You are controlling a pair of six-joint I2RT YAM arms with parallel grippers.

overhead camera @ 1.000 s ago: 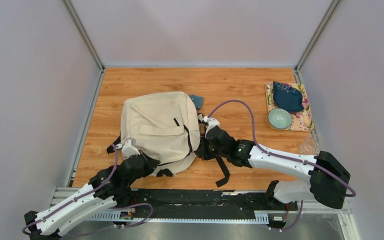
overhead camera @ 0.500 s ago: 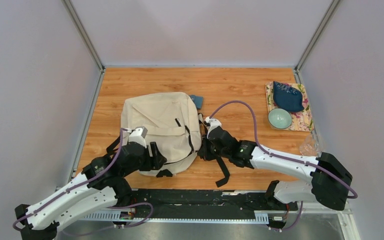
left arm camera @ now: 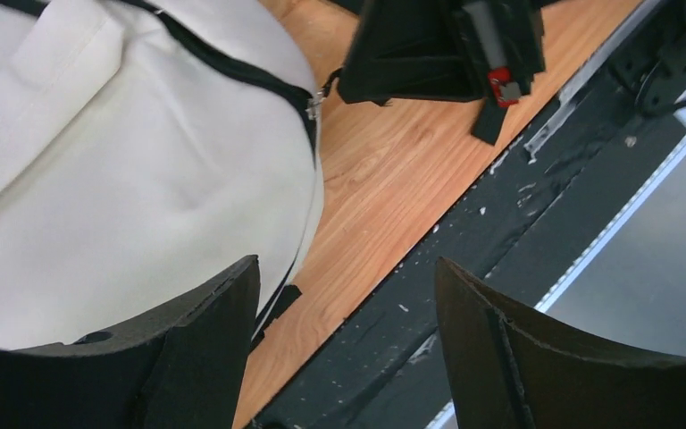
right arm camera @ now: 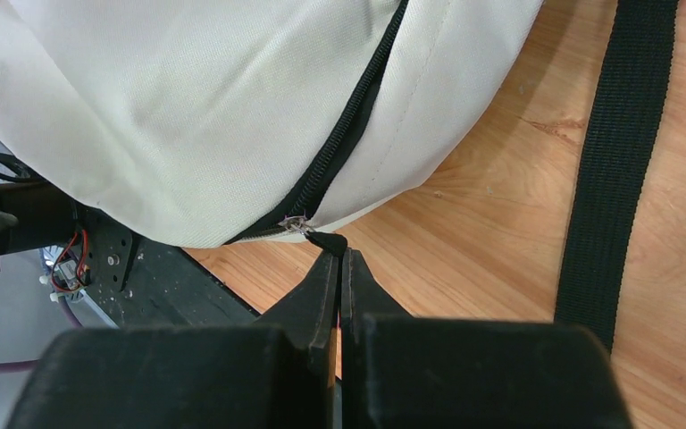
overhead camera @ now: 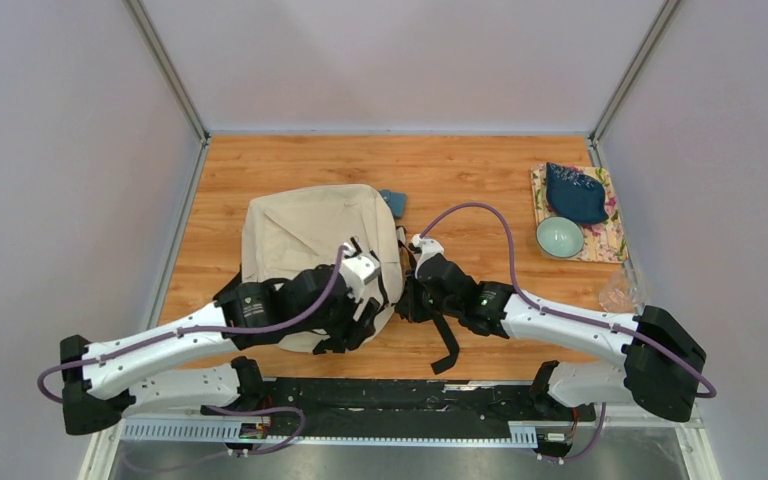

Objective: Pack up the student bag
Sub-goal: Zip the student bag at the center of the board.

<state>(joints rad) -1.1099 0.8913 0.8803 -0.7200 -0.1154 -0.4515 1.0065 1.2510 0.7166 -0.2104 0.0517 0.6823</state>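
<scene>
The bag (overhead camera: 300,230) lies flat on the table (overhead camera: 480,170), between both arms. The right claw (right arm camera: 340,255) is pinched together on the zip pull (right arm camera: 304,226). The left claw (left arm camera: 344,277) hangs spread and empty over the bag's near edge. The step looks like unzipping (nothing packed yet, apparently). Next, the left should pin the canvas while the right draws the pull.
</scene>
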